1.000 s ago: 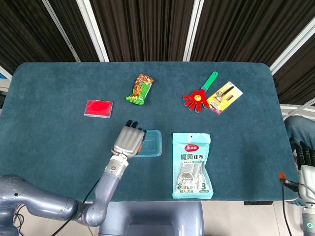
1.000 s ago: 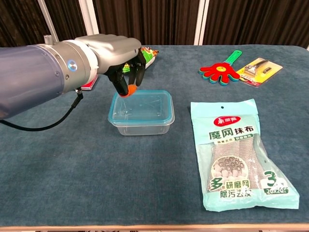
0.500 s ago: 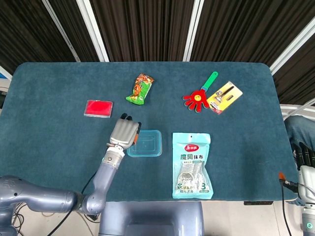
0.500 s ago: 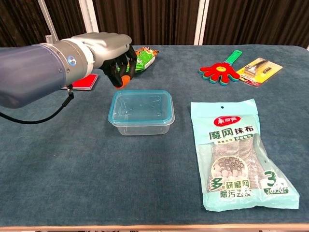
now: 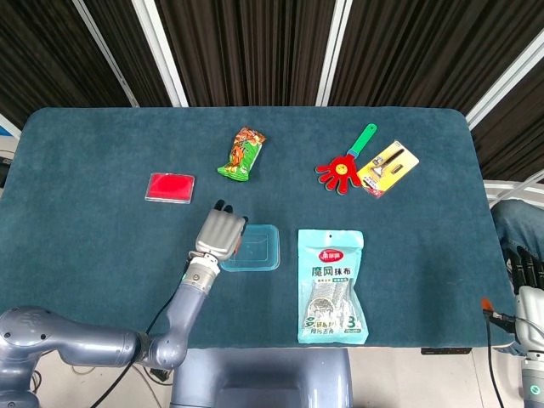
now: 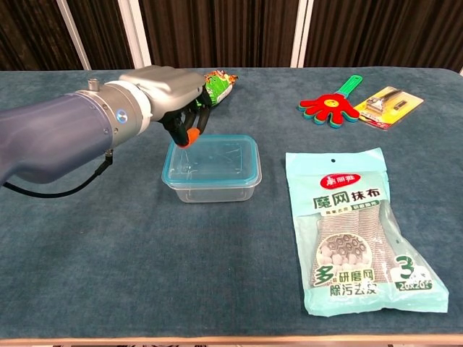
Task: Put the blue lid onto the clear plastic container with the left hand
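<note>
The clear plastic container (image 6: 212, 184) stands at mid-table with the blue lid (image 6: 213, 157) lying flat on its rim; in the head view the lid (image 5: 255, 248) shows as a pale blue rectangle. My left hand (image 6: 170, 101) hovers at the lid's far-left corner with its fingers bent downward and holds nothing. An orange-tipped finger (image 6: 186, 137) is at the lid's edge, and contact is unclear. Seen from the head, the left hand (image 5: 219, 233) overlaps the lid's left end. My right hand (image 5: 529, 280) hangs off the table's right edge, fingers straight and empty.
A scouring-cloth bag (image 6: 358, 231) lies right of the container. A green snack packet (image 5: 241, 153), a red card (image 5: 170, 187), a red hand clapper (image 5: 344, 166) and a yellow carded tool (image 5: 388, 167) lie further back on the blue table (image 5: 85, 255).
The left hand came down a little and shifted slightly sideways, staying near the lid's far-left corner. The lid and container stayed put.
</note>
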Motion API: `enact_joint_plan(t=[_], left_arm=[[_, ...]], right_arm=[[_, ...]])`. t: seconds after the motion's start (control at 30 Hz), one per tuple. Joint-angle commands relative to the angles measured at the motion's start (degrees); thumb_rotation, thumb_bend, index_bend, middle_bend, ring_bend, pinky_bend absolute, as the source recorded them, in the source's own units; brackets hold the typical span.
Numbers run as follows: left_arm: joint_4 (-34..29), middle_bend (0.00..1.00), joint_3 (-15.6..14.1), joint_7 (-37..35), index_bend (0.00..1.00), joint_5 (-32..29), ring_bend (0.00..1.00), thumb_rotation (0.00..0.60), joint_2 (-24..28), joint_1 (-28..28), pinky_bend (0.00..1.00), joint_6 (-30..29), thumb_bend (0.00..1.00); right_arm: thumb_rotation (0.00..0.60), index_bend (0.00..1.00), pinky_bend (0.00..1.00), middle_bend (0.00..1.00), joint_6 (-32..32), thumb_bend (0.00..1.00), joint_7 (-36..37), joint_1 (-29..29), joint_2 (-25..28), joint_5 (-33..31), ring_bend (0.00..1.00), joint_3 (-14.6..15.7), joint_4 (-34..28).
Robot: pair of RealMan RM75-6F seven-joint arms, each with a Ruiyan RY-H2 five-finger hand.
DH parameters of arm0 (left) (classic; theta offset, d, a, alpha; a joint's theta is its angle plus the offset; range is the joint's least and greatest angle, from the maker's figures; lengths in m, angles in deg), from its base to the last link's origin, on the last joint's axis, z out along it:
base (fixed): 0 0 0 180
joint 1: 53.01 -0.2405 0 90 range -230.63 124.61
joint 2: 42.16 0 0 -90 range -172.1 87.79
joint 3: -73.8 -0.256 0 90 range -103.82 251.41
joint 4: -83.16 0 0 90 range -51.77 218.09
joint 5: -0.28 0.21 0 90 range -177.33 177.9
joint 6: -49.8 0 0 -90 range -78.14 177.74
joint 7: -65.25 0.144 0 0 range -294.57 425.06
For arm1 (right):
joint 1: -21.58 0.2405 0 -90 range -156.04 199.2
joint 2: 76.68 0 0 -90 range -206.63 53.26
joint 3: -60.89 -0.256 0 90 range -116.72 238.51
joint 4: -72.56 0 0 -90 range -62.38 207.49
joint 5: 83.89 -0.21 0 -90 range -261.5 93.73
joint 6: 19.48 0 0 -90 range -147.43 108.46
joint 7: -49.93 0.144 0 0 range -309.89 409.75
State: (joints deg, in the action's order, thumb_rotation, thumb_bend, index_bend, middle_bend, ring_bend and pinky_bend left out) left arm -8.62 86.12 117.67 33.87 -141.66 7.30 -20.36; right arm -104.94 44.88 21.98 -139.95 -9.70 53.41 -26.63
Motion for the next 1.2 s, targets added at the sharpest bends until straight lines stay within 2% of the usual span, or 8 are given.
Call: enact_joint_plan(t=[0.03,0.6,1.2], left_arm=[[0.54,0.61,-0.32,-0.03,0.64,0.43,0.28,0.6,-0.58,0.07,0.19,0.73,0.55],[3.72,0.55,-0.74,2.38,0.65,2.31,0.27,0.6,-3.9,0.77,0.18,1.1,0.55],[5.62,0.57,-1.08,3.17,0.65,3.56,0.27,0.6,-5.67,0.24,0.19,1.51,0.55]], right_arm=[[0.6,0.0,0.0,0.01,0.01,0.34,0.01,-0.01,0.01,-0.03,0.0,0.0,-0.03],[0.6,0.0,0.0,0.01,0.36,0.34,0.17,0.04,0.27,-0.52,0.0,-0.09,-0.37],[0.6,0.0,0.0,0.01,0.31,0.34,0.01,0.07,0.33,-0.48,0.0,-0.09,-0.36]])
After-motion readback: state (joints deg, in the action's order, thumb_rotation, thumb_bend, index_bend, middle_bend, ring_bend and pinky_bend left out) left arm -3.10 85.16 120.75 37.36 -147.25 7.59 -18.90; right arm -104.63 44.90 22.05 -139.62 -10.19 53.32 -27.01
